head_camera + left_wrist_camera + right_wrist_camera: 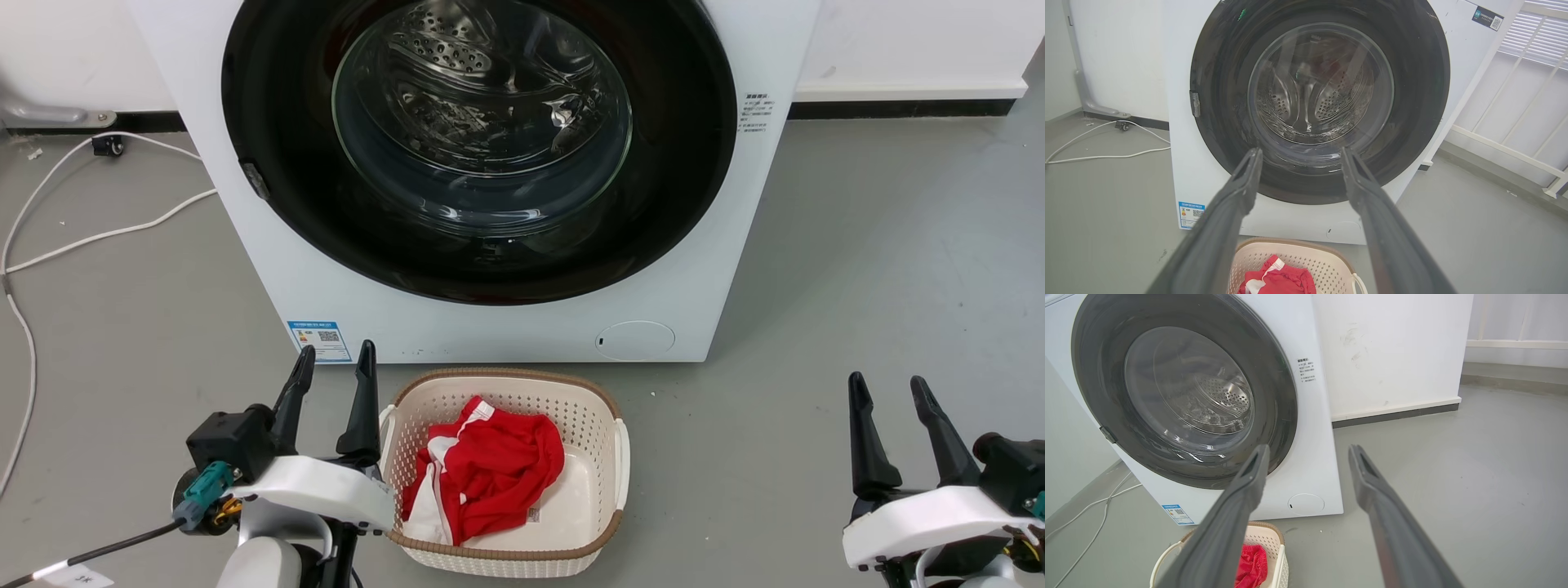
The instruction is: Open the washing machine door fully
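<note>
Inspector: What is the status of the washing machine door [482,139]?

Technician: The door sits shut, flush against the front of the white machine [506,327], straight ahead of the robot. A small dark latch tab [255,180] shows on the left edge of its black frame.

Inspector: And the left gripper [335,351]?

Technician: Its fingers are spread apart and hold nothing. It stands just left of the basket [608,408], apart from the door.

Inspector: The right gripper [887,382]?

Technician: Its fingers are likewise parted and empty. It is over the grey floor [857,245], well to the right of the basket.

Inspector: What is in the basket?

Technician: One red garment [490,469] with white trim. The basket rests on the floor just in front of the machine, near the round white cover panel [634,340].
</note>
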Tool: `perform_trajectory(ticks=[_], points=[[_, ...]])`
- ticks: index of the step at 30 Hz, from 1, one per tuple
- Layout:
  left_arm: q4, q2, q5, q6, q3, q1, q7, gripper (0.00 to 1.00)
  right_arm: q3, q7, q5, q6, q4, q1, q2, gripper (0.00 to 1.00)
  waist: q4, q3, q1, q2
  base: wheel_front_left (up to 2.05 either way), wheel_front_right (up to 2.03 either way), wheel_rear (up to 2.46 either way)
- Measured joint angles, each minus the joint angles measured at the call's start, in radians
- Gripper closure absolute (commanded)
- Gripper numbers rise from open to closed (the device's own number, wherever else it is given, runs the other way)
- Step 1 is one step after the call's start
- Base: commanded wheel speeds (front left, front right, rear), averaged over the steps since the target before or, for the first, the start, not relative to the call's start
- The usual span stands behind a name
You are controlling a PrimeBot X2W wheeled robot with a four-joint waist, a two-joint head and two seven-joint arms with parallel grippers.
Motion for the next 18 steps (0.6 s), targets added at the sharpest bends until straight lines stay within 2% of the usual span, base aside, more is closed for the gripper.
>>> perform_trajectory(ticks=[18], points=[[0.025, 0.000, 0.137, 0.012, -0.003, -0.008, -0.038, 0.00, 0.005, -0.034, -0.141, 0.000, 0.000, 0.011, 0.001, 0.00, -0.001, 0.004, 0.0000, 0.0000, 0.00, 0.00, 0.00]])
